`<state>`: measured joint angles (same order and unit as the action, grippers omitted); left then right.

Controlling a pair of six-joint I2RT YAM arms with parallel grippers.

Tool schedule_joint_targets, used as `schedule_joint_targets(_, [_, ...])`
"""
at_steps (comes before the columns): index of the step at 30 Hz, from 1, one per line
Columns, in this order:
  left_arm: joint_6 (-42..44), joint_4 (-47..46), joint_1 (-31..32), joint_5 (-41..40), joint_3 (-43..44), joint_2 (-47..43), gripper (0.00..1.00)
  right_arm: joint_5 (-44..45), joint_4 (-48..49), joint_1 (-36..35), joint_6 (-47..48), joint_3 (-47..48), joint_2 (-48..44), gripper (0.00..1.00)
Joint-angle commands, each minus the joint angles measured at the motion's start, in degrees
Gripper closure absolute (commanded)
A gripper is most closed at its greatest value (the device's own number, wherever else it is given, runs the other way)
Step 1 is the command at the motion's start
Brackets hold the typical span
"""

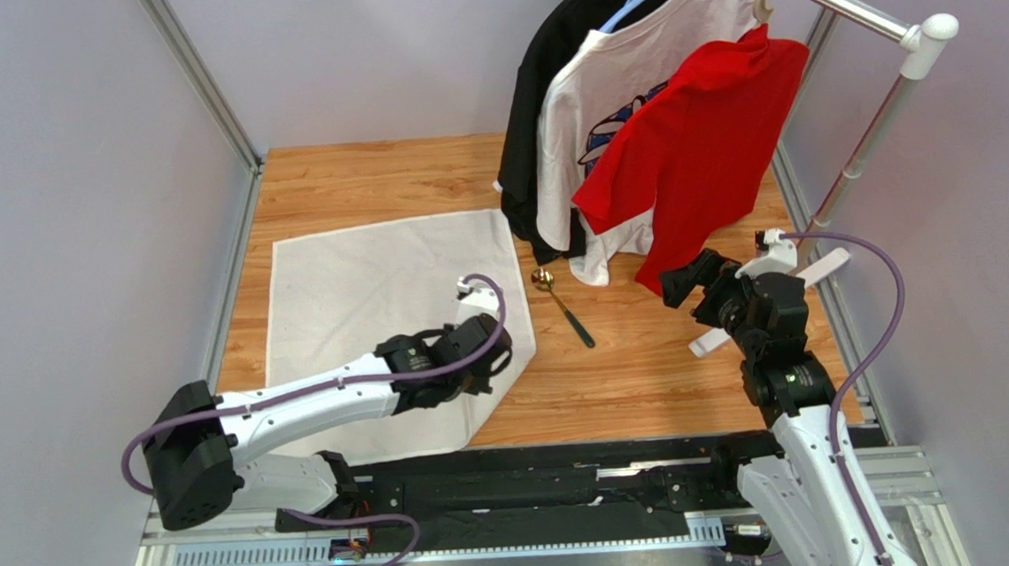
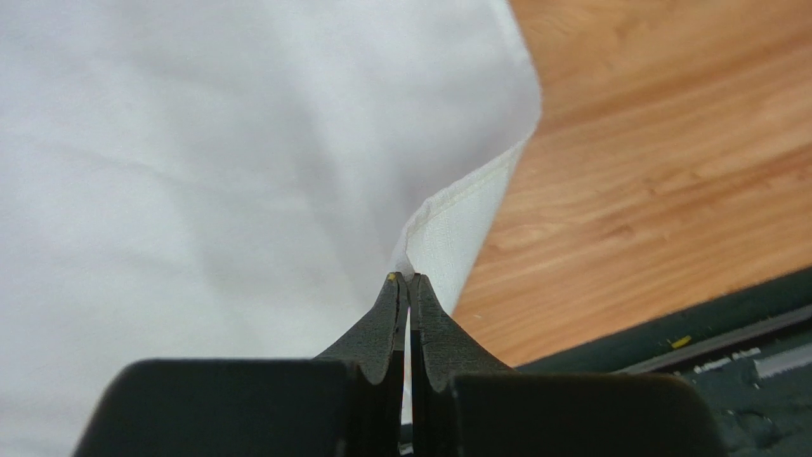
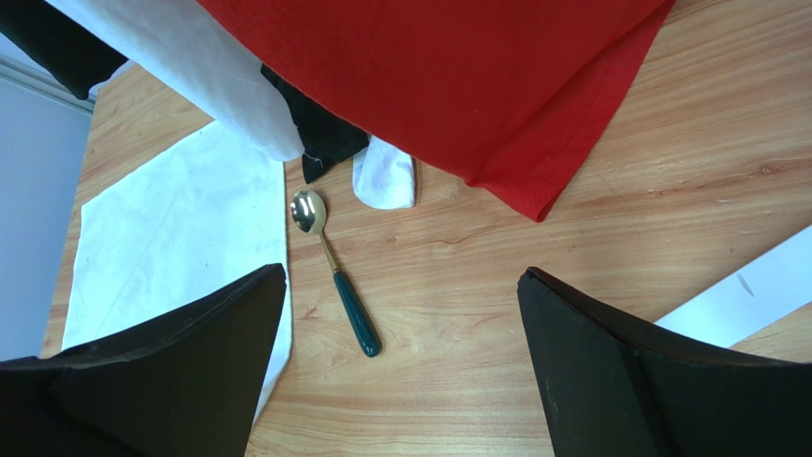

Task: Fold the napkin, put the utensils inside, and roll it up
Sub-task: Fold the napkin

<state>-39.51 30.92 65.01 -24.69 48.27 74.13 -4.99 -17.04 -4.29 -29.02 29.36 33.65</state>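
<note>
one edge of napkin (image 2: 191,171) clenched in left gripper (image 2: 408,278) | right gripper (image 3: 400,274) spread wide, grasping nothing | green-handled gold spoon (image 3: 343,295) ahead of it, beside napkin

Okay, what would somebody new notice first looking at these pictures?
Probably the bright red shirt hanging from the rack at the far right of the table. Next, the big white napkin spread over the left side, its edge nearest the spoon pinched in the shut left claw. That small gold spoon lies on bare wood between cloth and clothes.
</note>
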Motion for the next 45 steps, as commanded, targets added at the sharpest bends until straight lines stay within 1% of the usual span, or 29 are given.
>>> schedule_joint_targets(1, [3.46, 3.27, -8.05, -1.15, -0.63, -3.9, 1.0, 0.51, 1.22, 0.16, 0.89, 2.19, -0.25, 0.03])
schedule_joint_targets(3, [4.52, 3.88, -12.17, -1.24, -0.28, -4.6, 1.0, 0.6, 1.3, 0.16, 0.89, 2.27, -0.34, 0.03])
schedule_joint_targets(6, [6.28, 5.38, -16.57, -1.24, 0.07, -6.18, 1.0, 0.77, 1.22, 0.16, 0.89, 2.19, -0.25, 0.03])
schedule_joint_targets(7, [7.15, 5.73, -19.81, -1.07, 0.16, -6.88, 1.0, 0.78, 1.3, 0.16, 0.89, 2.19, -0.25, 0.03])
schedule_joint_targets(11, [9.62, 5.99, -27.47, 1.74, 0.94, -7.42, 1.0, 0.86, 1.31, 0.16, 1.07, 2.36, 0.19, 0.03])
schedule_joint_targets(18, [16.64, 9.42, -38.11, 2.8, 8.14, -2.69, 1.0, 1.65, 1.57, 0.25, 1.15, 2.71, 1.59, 0.03])
schedule_joint_targets(27, [25.78, 9.95, -49.7, 2.28, 17.29, 6.89, 1.0, -1.07, 0.78, 0.16, -0.69, 8.6, 6.07, 0.04])
schedule_joint_targets(36, [34.22, 9.77, -55.34, 4.03, 26.34, 18.14, 1.0, -0.19, -2.21, 0.16, 1.06, 14.58, 12.22, 0.04])
schedule_joint_targets(39, [36.51, 10.04, -56.92, 3.51, 28.72, 20.43, 1.0, 0.07, -2.65, 0.16, 1.42, 16.25, 13.19, 0.04])
schedule_joint_targets(45, [39.41, 10.57, -60.62, 6.14, 33.9, 25.18, 1.0, 0.69, -3.79, 0.16, 1.59, 18.27, 14.25, 0.04])
